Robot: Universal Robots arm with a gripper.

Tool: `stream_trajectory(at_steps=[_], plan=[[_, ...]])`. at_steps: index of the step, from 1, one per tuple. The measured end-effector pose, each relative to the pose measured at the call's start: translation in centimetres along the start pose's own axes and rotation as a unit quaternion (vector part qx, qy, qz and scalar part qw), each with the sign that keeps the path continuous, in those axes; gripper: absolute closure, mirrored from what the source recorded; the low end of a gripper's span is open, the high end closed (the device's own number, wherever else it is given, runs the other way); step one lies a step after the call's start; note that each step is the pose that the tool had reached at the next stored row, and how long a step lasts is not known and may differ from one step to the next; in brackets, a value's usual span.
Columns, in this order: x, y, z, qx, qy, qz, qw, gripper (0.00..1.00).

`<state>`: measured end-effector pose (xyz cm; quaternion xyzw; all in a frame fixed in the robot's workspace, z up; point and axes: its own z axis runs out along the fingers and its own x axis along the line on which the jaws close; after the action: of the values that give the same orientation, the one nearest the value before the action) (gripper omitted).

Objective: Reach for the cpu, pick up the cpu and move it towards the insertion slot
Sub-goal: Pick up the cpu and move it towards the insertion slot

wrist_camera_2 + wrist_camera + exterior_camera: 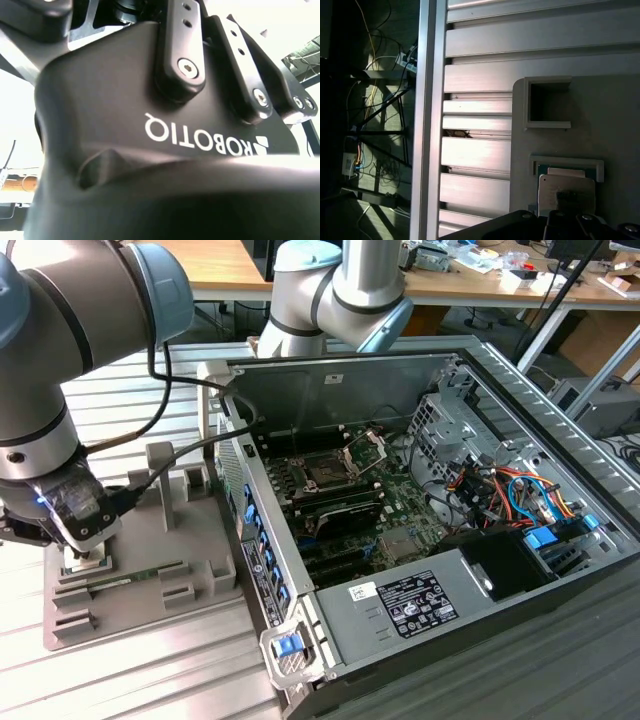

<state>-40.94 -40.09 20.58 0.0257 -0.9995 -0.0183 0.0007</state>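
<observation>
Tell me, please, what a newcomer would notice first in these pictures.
The open computer case dominates the exterior view's right, its green motherboard bare, with the insertion slot near the middle. At that view's left the gripper is low over a gray fixture tray. In the first wrist view the silvery cpu lies on that tray.

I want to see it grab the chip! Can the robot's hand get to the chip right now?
Probably yes. The hand hangs close over the chip in its grey holder, and nothing seems to cover the chip.
</observation>
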Motion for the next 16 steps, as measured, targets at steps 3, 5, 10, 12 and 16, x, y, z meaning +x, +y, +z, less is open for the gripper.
stream_trajectory(at_steps=[3, 5, 10, 12, 16], plan=[[0.03, 0.0, 0.05, 0.0, 0.0001, 0.0, 1.0, 0.89], [0.03, 0.0, 0.05, 0.0, 0.0001, 0.0, 1.0, 0.89], [0.03, 0.0, 0.06, 0.0, 0.0001, 0.0, 1.0, 0.89], [0.03, 0.0, 0.06, 0.0, 0.0001, 0.0, 1.0, 0.89], [0.03, 0.0, 0.07, 0.0, 0.0, 0.0, 1.0, 0.89]])
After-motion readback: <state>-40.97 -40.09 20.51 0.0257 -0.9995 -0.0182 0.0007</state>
